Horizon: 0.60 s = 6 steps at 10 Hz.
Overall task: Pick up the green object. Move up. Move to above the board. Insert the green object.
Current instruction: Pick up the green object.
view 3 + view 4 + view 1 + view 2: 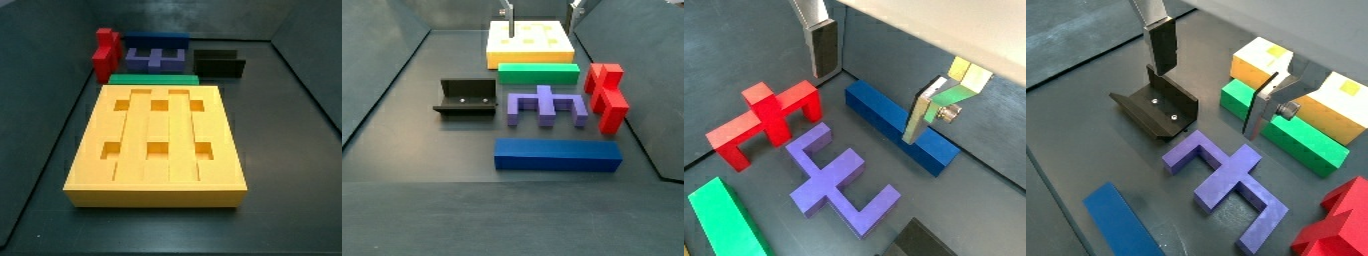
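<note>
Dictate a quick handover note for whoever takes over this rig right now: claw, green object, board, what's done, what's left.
Claw: open, empty, raised above the pieces on the floor, roughly over the purple piece.
Green object: lying flat on the floor alongside a short edge of the board, not gripped.
Board: flat on the floor, all six holes empty.
Done: nothing yet.
Left: grasp the green object, lift, move above the board, insert.

Green object (539, 73) flat, seemingly touching yellow board (531, 42)
</note>
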{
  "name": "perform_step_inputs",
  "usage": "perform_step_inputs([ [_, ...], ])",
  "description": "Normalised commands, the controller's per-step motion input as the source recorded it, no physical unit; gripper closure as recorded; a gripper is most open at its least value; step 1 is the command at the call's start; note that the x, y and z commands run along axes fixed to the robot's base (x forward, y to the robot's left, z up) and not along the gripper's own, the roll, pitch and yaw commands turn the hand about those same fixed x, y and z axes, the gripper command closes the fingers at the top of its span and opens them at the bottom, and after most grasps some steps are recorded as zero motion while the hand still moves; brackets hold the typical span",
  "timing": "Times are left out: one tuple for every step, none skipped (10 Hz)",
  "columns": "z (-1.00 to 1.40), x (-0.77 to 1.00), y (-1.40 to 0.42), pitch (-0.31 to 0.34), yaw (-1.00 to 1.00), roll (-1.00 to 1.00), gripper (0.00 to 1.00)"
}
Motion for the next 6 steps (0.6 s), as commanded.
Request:
perform_step_inputs([
  [0.00,0.02,0.00,0.000,0.00,0.00,0.00],
  [-0.03,0.06,0.00,0.000,-0.09,-0.02,0.00],
  [-0.03,0.07,0.00,-0.010,-0.13,-0.09,0.00],
  [0.00,0.07,-0.13,-0.181,-0.67,-0.29,0.00],
  [-0.08,-0.01,-0.11,-0.251,-0.83,-0.24,0.00],
  [-0.11,-0.03,-0.09,-0.261,-0.85,-0.24,0.00],
])
